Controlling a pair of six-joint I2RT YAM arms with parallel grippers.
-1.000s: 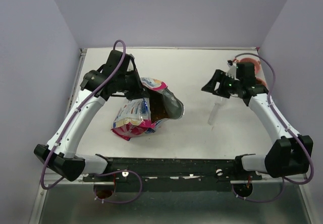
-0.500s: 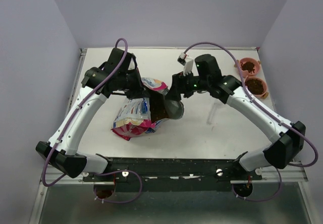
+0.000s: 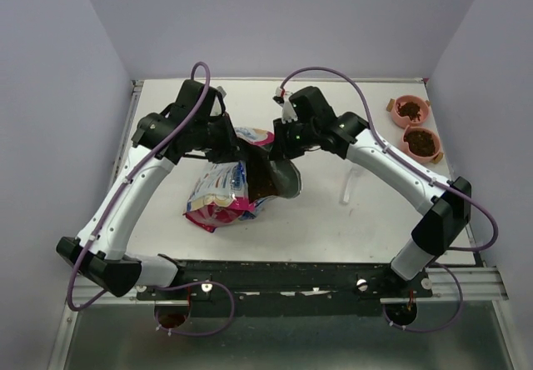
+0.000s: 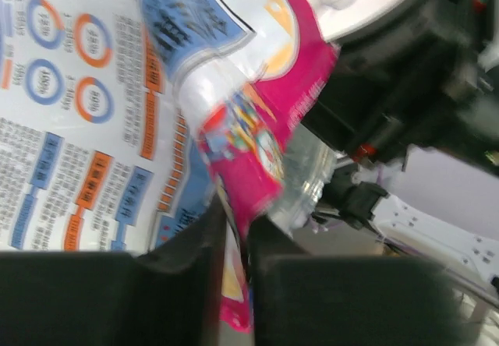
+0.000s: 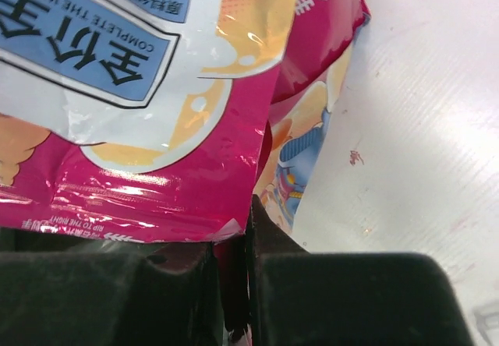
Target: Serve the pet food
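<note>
- Two pinches: left gripper (image 4: 234, 284) and right gripper (image 5: 231, 284) each clamp the bag (image 3: 218, 195) rim, probably to close its mouth.
- Both bowls (image 3: 396, 108) already hold pet food (image 3: 422, 143).

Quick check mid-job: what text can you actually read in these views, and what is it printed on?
"COMPLETE THE WHOLE": blue label on the pet food bag, upside down, right wrist view.
"RIP TO THE RIGHT": small print on the bag's pink edge, same view.
Chinese characters on that label: large, but I cannot read them surely.
Circled figures and columns on the bag's back, left wrist view: too blurred.
</note>
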